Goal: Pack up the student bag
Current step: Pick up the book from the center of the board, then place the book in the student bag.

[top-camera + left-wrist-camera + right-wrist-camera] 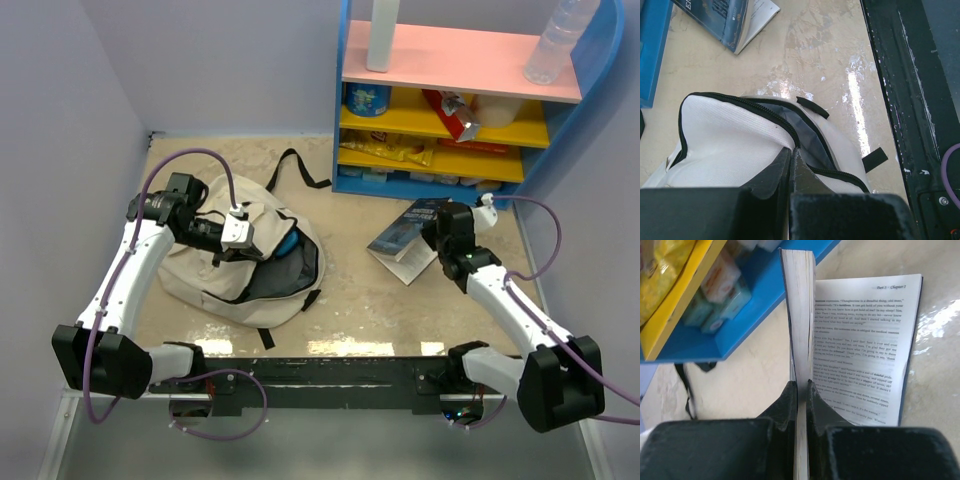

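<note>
The student bag (235, 285), a cream canvas backpack with black zipper lines, lies on the table left of centre with its main zip open. Something blue (290, 243) shows inside the opening. My left gripper (250, 248) is shut on the bag's upper flap right at the zipper edge (791, 150), with cream fabric (725, 135) bulging in front of it. An open paperback book (400, 240) lies in front of the shelf. My right gripper (428, 238) is shut on a block of its pages (799, 315), which stands on edge; a printed page (865, 340) lies flat beside it.
A blue shelf unit (450, 185) with pink and yellow boards stands at the back right, close behind the book. It holds snack packs, a clear bottle (560, 40) and a white container (382, 35). A black bag strap (300, 165) trails toward the shelf. Walls close both sides.
</note>
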Controlling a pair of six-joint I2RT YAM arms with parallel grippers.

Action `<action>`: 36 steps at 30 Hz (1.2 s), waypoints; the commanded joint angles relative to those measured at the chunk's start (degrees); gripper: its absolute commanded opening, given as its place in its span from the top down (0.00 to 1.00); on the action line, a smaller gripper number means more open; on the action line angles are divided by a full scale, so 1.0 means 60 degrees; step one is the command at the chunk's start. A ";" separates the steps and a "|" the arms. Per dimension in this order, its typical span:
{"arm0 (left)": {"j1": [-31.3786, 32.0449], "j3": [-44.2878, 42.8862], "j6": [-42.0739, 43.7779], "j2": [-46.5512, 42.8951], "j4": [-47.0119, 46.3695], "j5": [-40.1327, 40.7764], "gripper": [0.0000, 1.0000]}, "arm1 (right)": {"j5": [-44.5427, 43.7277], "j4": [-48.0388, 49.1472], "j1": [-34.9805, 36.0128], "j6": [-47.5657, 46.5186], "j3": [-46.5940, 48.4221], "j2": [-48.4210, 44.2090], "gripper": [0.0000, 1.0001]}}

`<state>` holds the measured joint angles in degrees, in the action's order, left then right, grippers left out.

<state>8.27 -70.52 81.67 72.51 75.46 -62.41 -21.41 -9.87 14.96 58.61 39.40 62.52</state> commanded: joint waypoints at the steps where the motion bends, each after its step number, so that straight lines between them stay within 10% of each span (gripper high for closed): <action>1: 0.0071 -0.0083 0.0305 -0.0220 -0.0082 -0.0950 1.00 | -0.1251 0.0693 -0.0018 0.1026 0.0407 0.0243 1.00; 9: 0.0071 0.0006 0.0305 -0.0176 -0.0097 -0.0980 1.00 | -0.1561 0.1144 -0.0003 0.1498 -0.0062 0.0770 1.00; 26: 0.0086 0.0006 0.0349 -0.0205 -0.0082 -0.0994 1.00 | 0.4869 0.1336 0.0040 0.2357 0.0027 -0.2114 1.00; 36: 0.0071 -0.0155 0.0158 -0.0278 -0.0126 -0.1024 1.00 | 0.4974 0.2844 0.2398 0.3561 0.0113 -0.1238 1.00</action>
<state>8.27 -70.48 81.65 72.51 75.35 -62.50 4.93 -3.95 25.36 74.28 36.07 53.01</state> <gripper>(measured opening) 0.017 0.040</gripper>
